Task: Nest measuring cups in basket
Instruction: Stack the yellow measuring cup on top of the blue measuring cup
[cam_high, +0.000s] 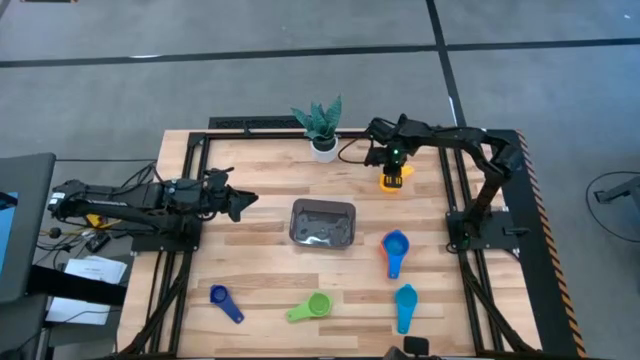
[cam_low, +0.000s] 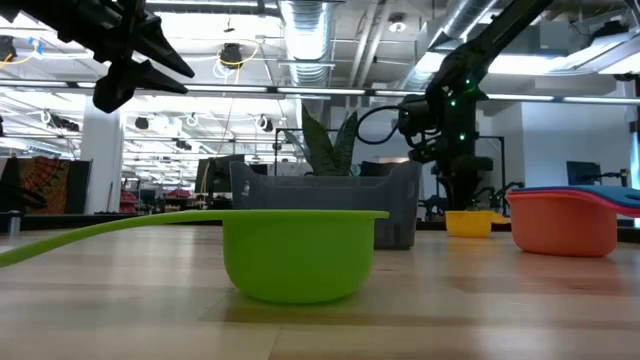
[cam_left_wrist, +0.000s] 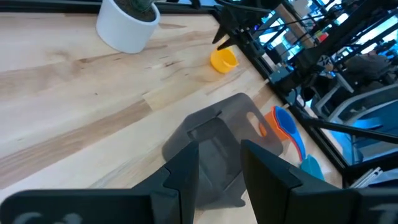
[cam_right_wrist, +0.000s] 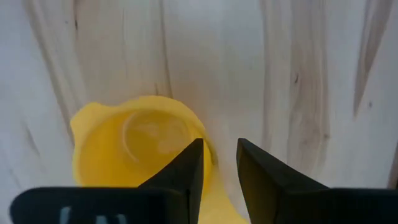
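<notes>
- Starting at the left, the left gripper (cam_high: 243, 201) hangs above the table beside the basket (cam_high: 322, 223), its fingers (cam_left_wrist: 186, 168) slightly apart and holding nothing. It appears to be waiting; a sudden swing toward the middle could knock the light plastic basket out of place.
- Near the front edge, a dark blue cup (cam_high: 222, 298) and a green cup (cam_high: 311, 308) lie well apart from the basket. Both look untouched, so much of the task seems still to do.
- At the centre, the basket sits on the wooden table (cam_high: 250, 250) with its dark inside hard to read; I cannot tell what it already holds.
- Behind the basket stands a potted plant (cam_high: 320, 128) near the far edge. An arm carrying a cup across could brush its leaves.
- Right of the basket, a blue cup stacked in an orange one (cam_high: 394, 247) and a light blue cup (cam_high: 405, 303) lie nearer the front.
- At the far right, the right gripper (cam_high: 396, 172) is low over the yellow cup (cam_right_wrist: 140, 155), fingers (cam_right_wrist: 186, 168) narrowly parted and straddling its rim near the handle, not yet clamped. A thin rim pinch could slip, tilting or flicking the cup away, or dropping it during the carry.
</notes>
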